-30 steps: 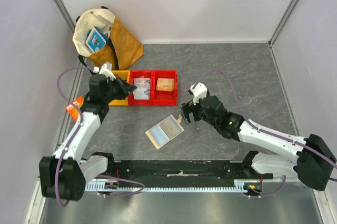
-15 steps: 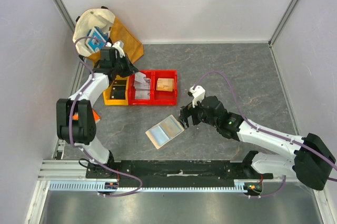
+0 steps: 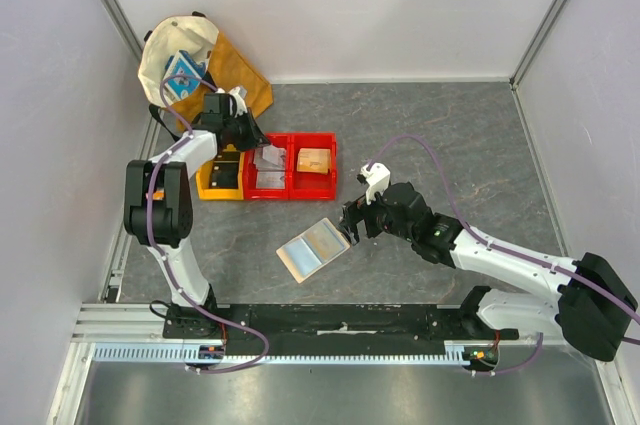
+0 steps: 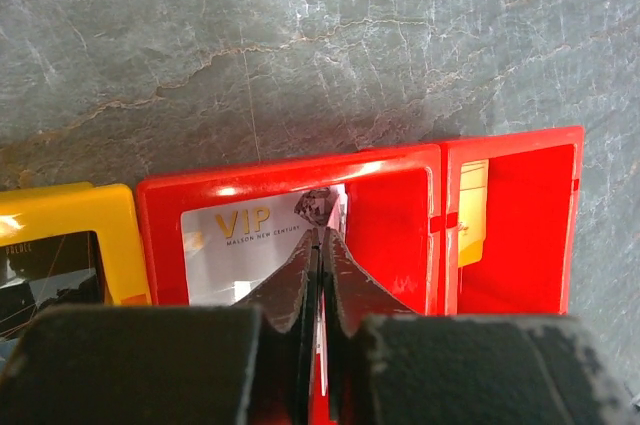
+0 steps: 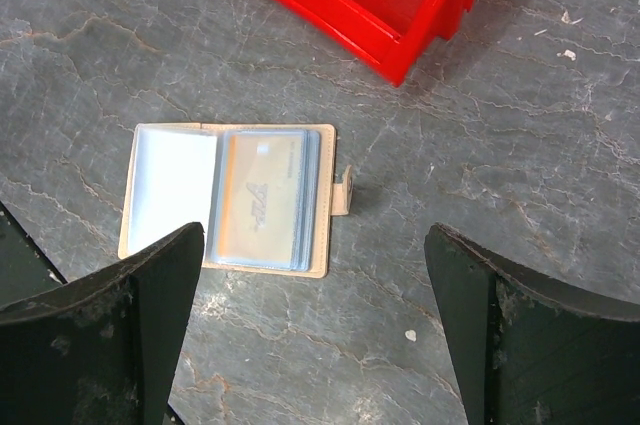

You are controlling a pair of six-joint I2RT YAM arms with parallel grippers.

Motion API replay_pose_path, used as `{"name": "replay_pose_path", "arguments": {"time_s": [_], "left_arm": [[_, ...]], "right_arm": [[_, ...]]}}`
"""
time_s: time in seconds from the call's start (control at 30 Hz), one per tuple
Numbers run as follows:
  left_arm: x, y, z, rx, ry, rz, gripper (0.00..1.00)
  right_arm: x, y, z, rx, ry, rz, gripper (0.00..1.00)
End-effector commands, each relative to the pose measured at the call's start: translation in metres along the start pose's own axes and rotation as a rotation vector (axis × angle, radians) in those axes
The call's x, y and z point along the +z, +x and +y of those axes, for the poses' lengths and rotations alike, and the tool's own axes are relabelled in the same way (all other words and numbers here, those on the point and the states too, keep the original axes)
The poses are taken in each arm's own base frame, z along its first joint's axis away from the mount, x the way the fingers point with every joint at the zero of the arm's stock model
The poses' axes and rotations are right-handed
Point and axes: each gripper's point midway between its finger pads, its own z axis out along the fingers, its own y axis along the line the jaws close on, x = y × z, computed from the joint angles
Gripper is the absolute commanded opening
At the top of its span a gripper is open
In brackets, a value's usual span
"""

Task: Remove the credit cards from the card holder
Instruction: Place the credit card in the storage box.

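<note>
The left wrist camera is showing what the overhead camera is not. The left claw (image 4: 320, 245) is pressed shut with a thin card pinched edge-on, hanging over the left red bin (image 4: 390, 225). In that bin, 1 grey credit card (image 4: 230, 265) printed VIP is lying face-up beneath the tips; whether they are touching it I cannot tell. The right wrist camera is showing the card holder (image 5: 170, 195) lying open on the grey worktop (image 5: 520, 145), with 1 tan card (image 5: 262, 200) sitting in its clear sleeve and the snap tab pointing right. From above, the left arm is reaching far forward to the bins. The right arm is stretching leftward, the right claw (image 3: 350, 227) spread wide and empty just beside the holder's tab. The left red bin, 1 right red bin (image 3: 313, 193) and 1 yellow bin (image 3: 215, 194) are standing in a row, with 1 cloth bag (image 3: 240, 80) sitting in the far-left corner.
</note>
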Motion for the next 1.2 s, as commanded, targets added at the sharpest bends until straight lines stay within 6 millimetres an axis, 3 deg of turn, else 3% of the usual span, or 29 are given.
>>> {"name": "replay_pose_path", "arguments": {"time_s": [0.0,0.2,0.27,0.47,0.67,0.8,0.93,1.03,1.17], "left_arm": [[0.0,-0.029,-0.013,0.02,0.042,-0.071,0.11],[-0.008,-0.04,-0.007,0.034,-0.017,-0.115,0.38],[-0.013,-0.046,-0.008,0.043,-0.031,-0.127,0.43],[-0.046,-0.069,-0.023,0.063,-0.072,-0.191,0.65],[-0.093,-0.071,-0.051,0.052,-0.099,-0.247,0.65],[-0.12,-0.041,-0.079,0.043,-0.042,-0.233,0.65],[-0.134,0.009,-0.109,0.067,0.012,-0.193,0.63],[-0.136,0.064,-0.115,0.064,0.025,-0.113,0.62],[-0.146,0.117,-0.113,0.02,0.054,-0.048,0.59]], "right_arm": [[0.0,-0.007,0.002,0.001,-0.012,-0.018,0.98],[0.0,-0.009,0.003,0.001,-0.013,-0.021,0.98],[-0.001,-0.009,0.003,0.001,-0.013,-0.021,0.98],[0.0,-0.005,0.002,0.011,-0.008,0.0,0.98],[0.004,-0.005,0.011,0.008,-0.052,0.027,0.98],[0.01,-0.004,0.024,0.004,-0.123,0.065,0.98],[0.015,-0.004,0.031,0.018,-0.152,0.084,0.97],[0.02,-0.006,0.035,0.02,-0.161,0.092,0.91],[0.023,0.001,0.038,0.037,-0.168,0.138,0.83]]}}
